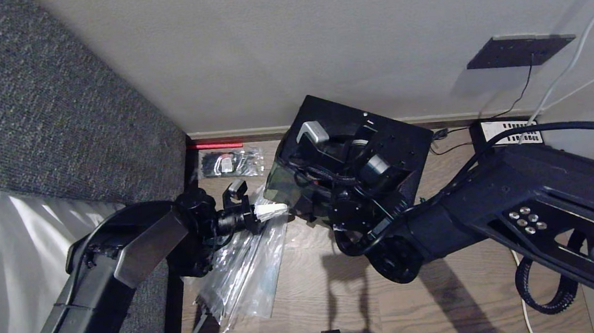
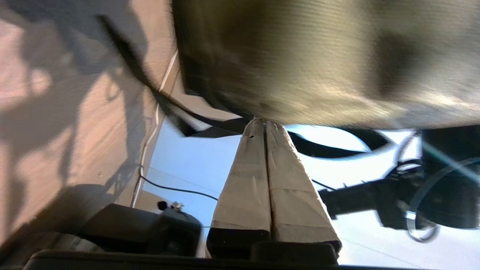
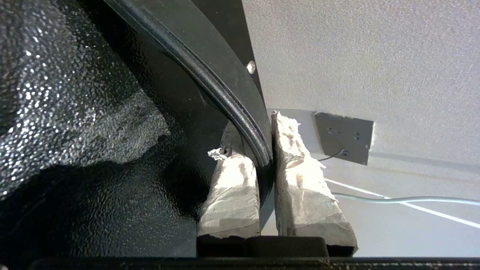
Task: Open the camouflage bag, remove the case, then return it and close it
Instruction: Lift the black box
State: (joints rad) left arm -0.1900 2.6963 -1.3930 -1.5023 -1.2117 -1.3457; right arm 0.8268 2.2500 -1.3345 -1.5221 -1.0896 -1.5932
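Brown wood-plank floor (image 1: 311, 291) along the white wall. Resting on it: boxy camouflage bag (image 1: 374, 145) with black sides by the skirting; clear plastic-wrapped umbrella (image 1: 247, 274) beside it; small clear packet of black parts (image 1: 231, 163); white vented box (image 1: 509, 132).

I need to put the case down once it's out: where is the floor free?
Bare floor in front of the camouflage bag, between the wrapped umbrella and the right arm. Crowded: the bag's left, where left gripper, umbrella and a small packet meet; cables on its right.
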